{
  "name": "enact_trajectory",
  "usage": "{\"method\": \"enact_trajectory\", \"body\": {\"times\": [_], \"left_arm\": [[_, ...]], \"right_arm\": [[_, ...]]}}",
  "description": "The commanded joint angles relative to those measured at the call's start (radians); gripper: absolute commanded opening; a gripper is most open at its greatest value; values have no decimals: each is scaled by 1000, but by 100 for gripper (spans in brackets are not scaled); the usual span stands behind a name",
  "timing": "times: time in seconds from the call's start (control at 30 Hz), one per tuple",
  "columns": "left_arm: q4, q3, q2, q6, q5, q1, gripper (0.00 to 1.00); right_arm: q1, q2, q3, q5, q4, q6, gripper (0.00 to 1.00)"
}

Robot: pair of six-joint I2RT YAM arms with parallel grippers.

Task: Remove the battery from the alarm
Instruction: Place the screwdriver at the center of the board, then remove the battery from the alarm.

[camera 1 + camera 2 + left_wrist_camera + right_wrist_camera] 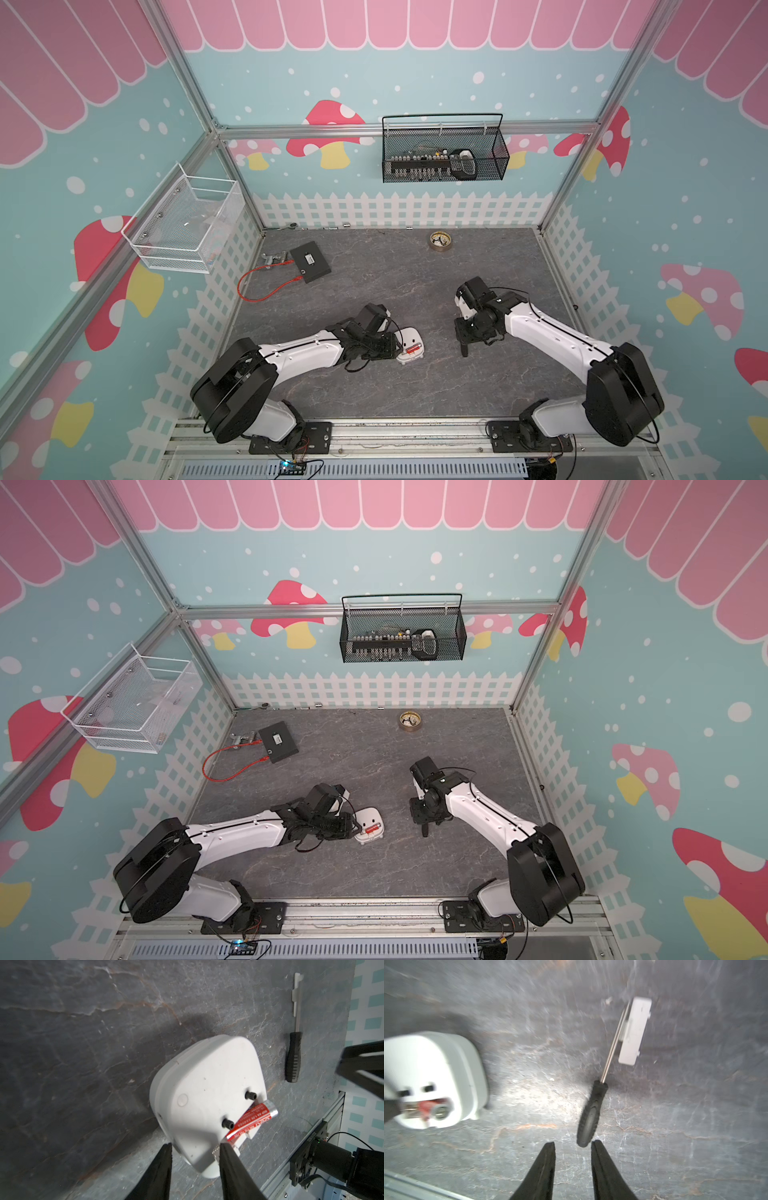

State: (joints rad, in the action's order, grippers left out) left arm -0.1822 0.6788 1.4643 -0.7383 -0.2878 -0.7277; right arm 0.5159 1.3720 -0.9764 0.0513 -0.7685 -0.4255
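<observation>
The cover (634, 1030) is off, lying by the screwdriver (589, 1113) on the desk (415, 282). The battery (252, 1122) sits tilted in the alarm (409, 345), low centre in both top views, not yet out. The left gripper (195, 1146) pinches the alarm's edge; the right gripper (573, 1142) is open, empty.

A grey, marble-veined counter (374, 399) spreads beneath the left gripper (195, 1146) and the right gripper (573, 1144), evenly lit, with a pale sheen in places. Well beyond the right gripper, the teal back wall (415, 83) is printed with a pink scalloped awning, red mushrooms, white dots and a white picket fence along its foot. A black wire basket (496, 160) hangs there from an aluminium frame bar (291, 132). Far out past the left gripper, a white mesh basket (166, 226) is fixed to the side wall (62, 174). Behind both grippers runs an aluminium rail (395, 430).
</observation>
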Motion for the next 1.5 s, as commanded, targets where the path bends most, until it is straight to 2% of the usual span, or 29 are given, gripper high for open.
{"method": "enact_trajectory", "body": {"times": [0.0, 0.17, 0.47, 0.77, 0.93, 1.47], "left_arm": [[7, 31, 27, 29, 4, 17, 41], [20, 45, 55, 44, -3, 42, 40], [23, 59, 73, 57, -16, 56, 40], [28, 51, 68, 57, -26, 56, 40], [30, 50, 61, 57, -29, 56, 39], [46, 44, 56, 77, -57, 65, 39]], "right_arm": [[19, -50, -65, 52, -31, 150, 36], [94, -76, -84, 92, 16, 396, 44], [167, -52, -122, 165, 24, 805, 53], [266, 52, -118, 200, 29, 930, 53], [267, 98, -118, 171, 46, 981, 53], [254, 221, -123, 204, 125, 1079, 50]]}}
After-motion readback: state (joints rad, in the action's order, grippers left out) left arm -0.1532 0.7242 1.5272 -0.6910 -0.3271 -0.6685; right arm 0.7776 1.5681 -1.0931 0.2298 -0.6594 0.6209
